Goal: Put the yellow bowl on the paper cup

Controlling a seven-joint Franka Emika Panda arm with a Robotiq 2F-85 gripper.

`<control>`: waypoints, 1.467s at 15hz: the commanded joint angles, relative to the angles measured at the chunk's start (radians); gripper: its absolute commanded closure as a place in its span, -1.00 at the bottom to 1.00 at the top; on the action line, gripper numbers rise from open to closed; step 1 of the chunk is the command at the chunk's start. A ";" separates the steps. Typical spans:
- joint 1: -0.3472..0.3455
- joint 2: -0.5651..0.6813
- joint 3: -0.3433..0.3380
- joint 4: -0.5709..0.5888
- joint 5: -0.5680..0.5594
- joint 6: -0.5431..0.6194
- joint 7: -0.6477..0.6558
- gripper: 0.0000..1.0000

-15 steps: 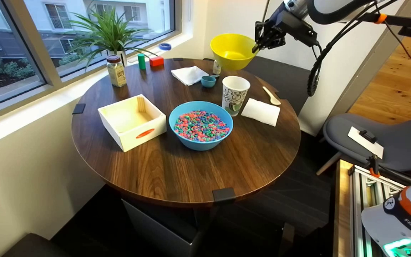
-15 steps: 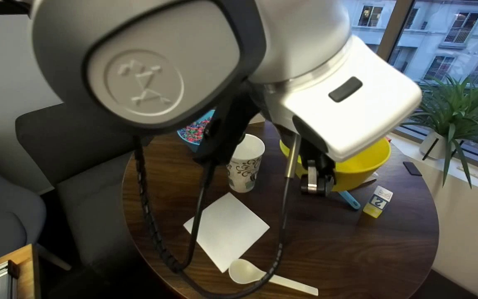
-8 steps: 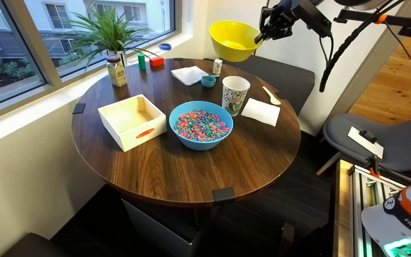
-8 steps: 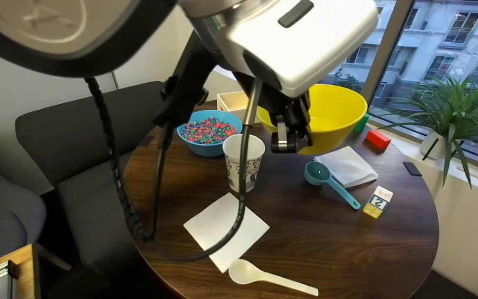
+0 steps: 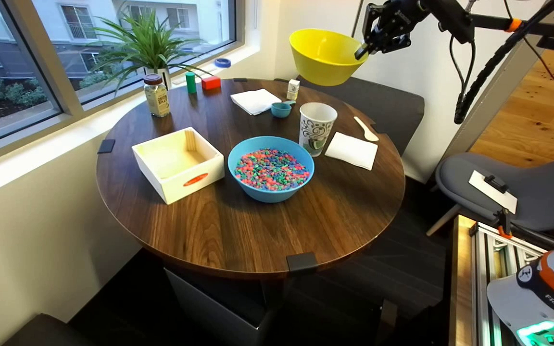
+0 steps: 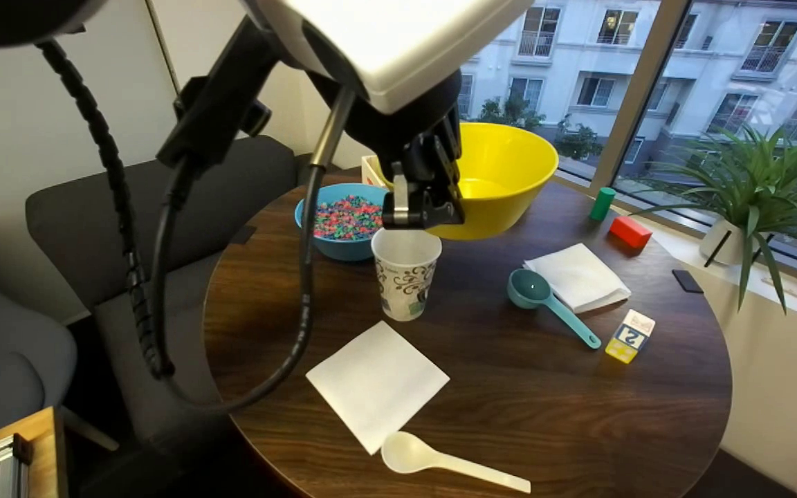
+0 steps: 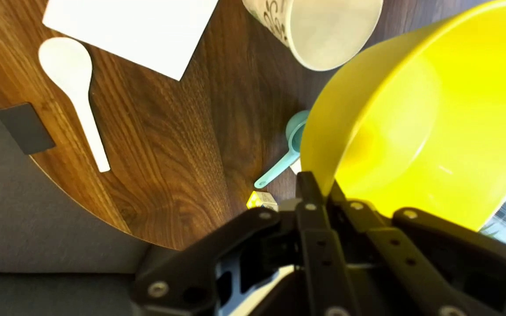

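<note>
The yellow bowl (image 5: 325, 65) hangs above the table, open side up and slightly tilted, in both exterior views (image 6: 509, 187). My gripper (image 7: 322, 188) is shut on its rim, one finger outside the wall and one inside. The bowl fills the right of the wrist view (image 7: 464, 131). The gripper also shows in an exterior view (image 5: 361, 51). The whitish paper cup (image 5: 315, 127) with dark swirl print stands upright on the table, open end up, lower than the bowl and apart from it. It also shows in the wrist view (image 7: 330, 35), beside the bowl's wall.
A blue bowl (image 5: 271, 196) of coloured pieces stands close to the cup, with a wooden box (image 5: 195, 180) beside it. A white napkin (image 6: 378, 387), a white spoon (image 6: 412, 453), a teal measuring spoon (image 6: 568, 321), a letter block (image 6: 630, 337) and a folded napkin (image 6: 578, 277) lie around.
My gripper has raised the yellow bowl and carried it sideways, nearer to the cup. The measuring spoon and folded napkin are now uncovered in an exterior view. The cup has not moved.
</note>
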State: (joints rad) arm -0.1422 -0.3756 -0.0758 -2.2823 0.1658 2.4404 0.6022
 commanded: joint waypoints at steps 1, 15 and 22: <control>-0.003 -0.073 0.005 -0.043 0.050 -0.062 -0.008 0.97; 0.003 -0.101 0.002 -0.133 0.147 -0.074 -0.030 0.97; 0.012 -0.054 0.011 -0.127 0.169 -0.022 -0.070 0.97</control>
State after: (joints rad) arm -0.1418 -0.4453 -0.0721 -2.4010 0.2962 2.3822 0.5633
